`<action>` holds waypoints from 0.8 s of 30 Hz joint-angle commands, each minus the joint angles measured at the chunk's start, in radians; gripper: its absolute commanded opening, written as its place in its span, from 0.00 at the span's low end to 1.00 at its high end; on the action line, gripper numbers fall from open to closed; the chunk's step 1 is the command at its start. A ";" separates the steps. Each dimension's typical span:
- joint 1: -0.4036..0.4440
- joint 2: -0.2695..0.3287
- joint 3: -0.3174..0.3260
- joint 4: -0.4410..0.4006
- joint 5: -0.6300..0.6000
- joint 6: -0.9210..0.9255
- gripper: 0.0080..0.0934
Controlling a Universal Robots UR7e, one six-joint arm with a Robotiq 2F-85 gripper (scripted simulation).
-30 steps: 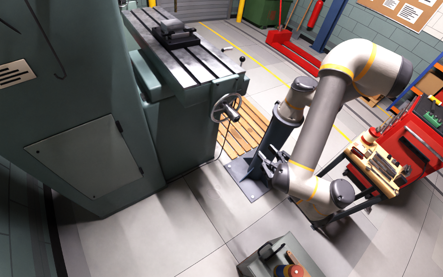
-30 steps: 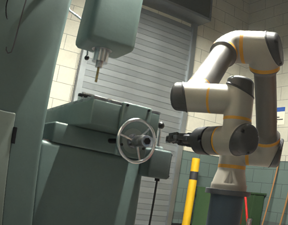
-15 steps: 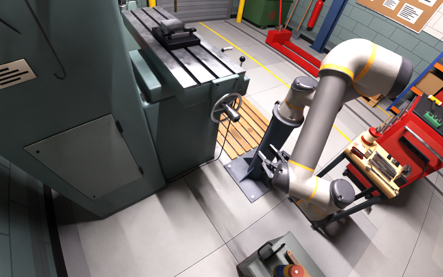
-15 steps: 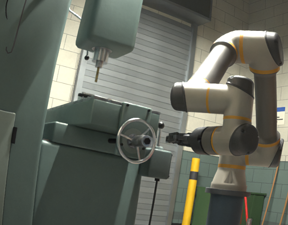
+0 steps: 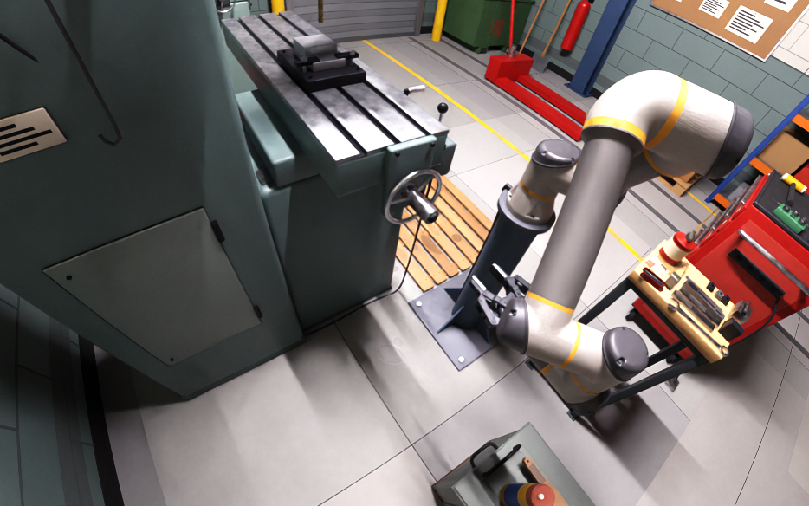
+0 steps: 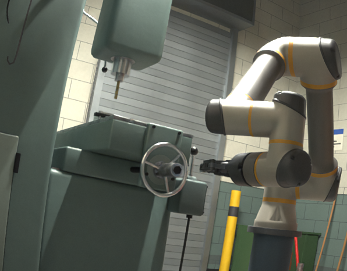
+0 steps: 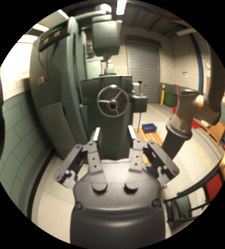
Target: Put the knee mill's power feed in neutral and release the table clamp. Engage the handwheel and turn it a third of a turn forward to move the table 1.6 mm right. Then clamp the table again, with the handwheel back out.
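The green knee mill fills the left of the scene. Its slotted table carries a small vise. The spoked handwheel sits on the table's end, hub toward me. A black-knobbed lever stands upright just beyond the handwheel on the power feed box. A short silver handle sticks out of the table's far side. My gripper is open and empty. It hovers well short of the handwheel, facing it.
The arm's pedestal stands on a floor plate beside a wooden duckboard. A red tool cart is behind the arm. A grey case lies on the floor near me. A yellow bollard stands by the roller door.
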 commanded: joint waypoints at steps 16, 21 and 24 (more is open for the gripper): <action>0.000 -0.001 0.000 0.000 0.000 0.000 0.70; -0.001 -0.002 0.001 0.000 -0.001 0.000 0.70; -0.002 -0.003 0.003 -0.002 -0.002 0.000 0.70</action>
